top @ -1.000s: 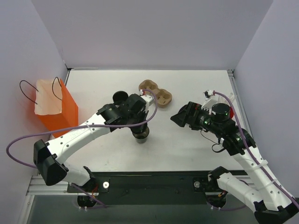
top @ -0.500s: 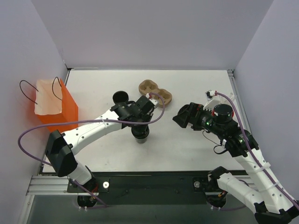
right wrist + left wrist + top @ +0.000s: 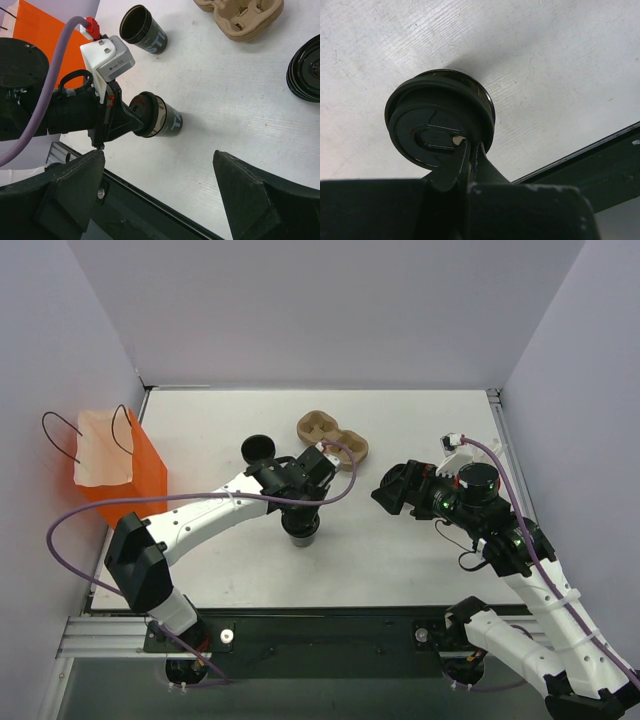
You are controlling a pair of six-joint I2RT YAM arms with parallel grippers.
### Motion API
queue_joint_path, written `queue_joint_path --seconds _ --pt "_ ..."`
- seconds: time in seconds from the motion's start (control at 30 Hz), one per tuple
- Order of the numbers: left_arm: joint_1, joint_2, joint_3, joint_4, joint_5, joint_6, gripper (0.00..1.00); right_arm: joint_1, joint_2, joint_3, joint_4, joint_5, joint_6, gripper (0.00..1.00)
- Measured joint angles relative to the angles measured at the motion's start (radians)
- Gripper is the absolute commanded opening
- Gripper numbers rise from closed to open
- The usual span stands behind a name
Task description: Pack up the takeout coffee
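Table (image 3: 420, 420): left pincer (image 3: 468, 146) on takeout coffee (image 3: 427, 117)

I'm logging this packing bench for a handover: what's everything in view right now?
takeout coffee: one, black, lidded, table centre
open cup: one, black, no lid, behind the coffee to its left
lid stack: one, black, right side
cup carrier: one, brown cardboard, rear centre
bag: one, orange, left edge
table: one, white
left pincer: shut, tips on the coffee's lid
right pincer: open, right of the coffee
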State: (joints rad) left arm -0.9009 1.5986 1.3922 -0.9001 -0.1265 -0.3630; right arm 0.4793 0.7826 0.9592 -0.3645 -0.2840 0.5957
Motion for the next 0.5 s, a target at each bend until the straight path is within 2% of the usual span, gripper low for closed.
queue_joint_path --seconds 0.23,0.37,0.5 --pt "0.000 0.016 0.000 0.006 0.016 0.000 0.08 0.000 0.002 0.000 0.000 0.000 -0.009 0.95" --pt "0.000 0.021 0.000 0.011 0.029 0.001 0.25 0.000 0.002 0.000 0.000 0.000 -0.014 0.95" --pt "0.000 0.021 0.000 0.018 0.038 0.002 0.35 0.000 -0.001 0.000 0.000 0.000 -0.014 0.95"
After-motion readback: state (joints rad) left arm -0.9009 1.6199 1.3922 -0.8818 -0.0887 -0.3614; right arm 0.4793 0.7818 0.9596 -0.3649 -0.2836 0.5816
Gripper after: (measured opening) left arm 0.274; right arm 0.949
